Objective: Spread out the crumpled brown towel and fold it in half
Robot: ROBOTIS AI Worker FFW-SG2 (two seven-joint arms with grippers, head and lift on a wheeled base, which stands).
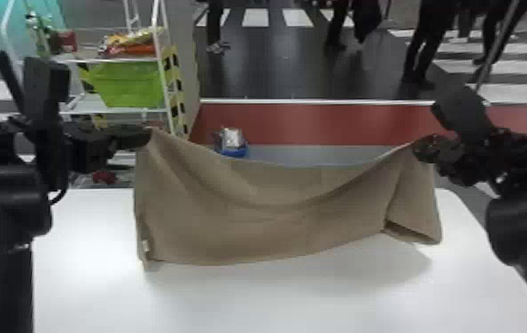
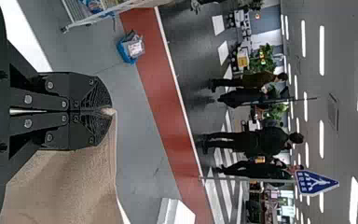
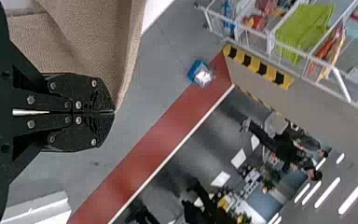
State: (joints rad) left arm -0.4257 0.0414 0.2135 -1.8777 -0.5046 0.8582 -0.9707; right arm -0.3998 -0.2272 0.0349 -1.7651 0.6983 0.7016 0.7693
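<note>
- Head view: the brown towel [image 1: 271, 212] is hanging lengthwise across the robot's front, its long axis running from left to right, over the white table [image 1: 275, 305]. The left gripper [image 1: 146, 135] is holding one upper corner and the right gripper [image 1: 418, 149] the other, so the towel is lying between them and neither arm is clearly nearer. The top edge is sagging in the middle; a flap is turning back at the lower right corner, and a shadow is falling on the table beneath that side.
- Left wrist view: the left gripper is pressing together on a small pinch of cloth right at its tips, with the towel spreading away from that point.
- Right wrist view: the right gripper is closing on the towel's edge, also at the very tips, so this bite is looking shallow. The cloth is hanging to the side facing the other arm.
- Judgement: spreading is seeming well along, with laying down and folding remaining. The next move is calling for both grippers to be lowering evenly, keeping that long edge stretched between them; a hasty pull could be freeing a corner.
</note>
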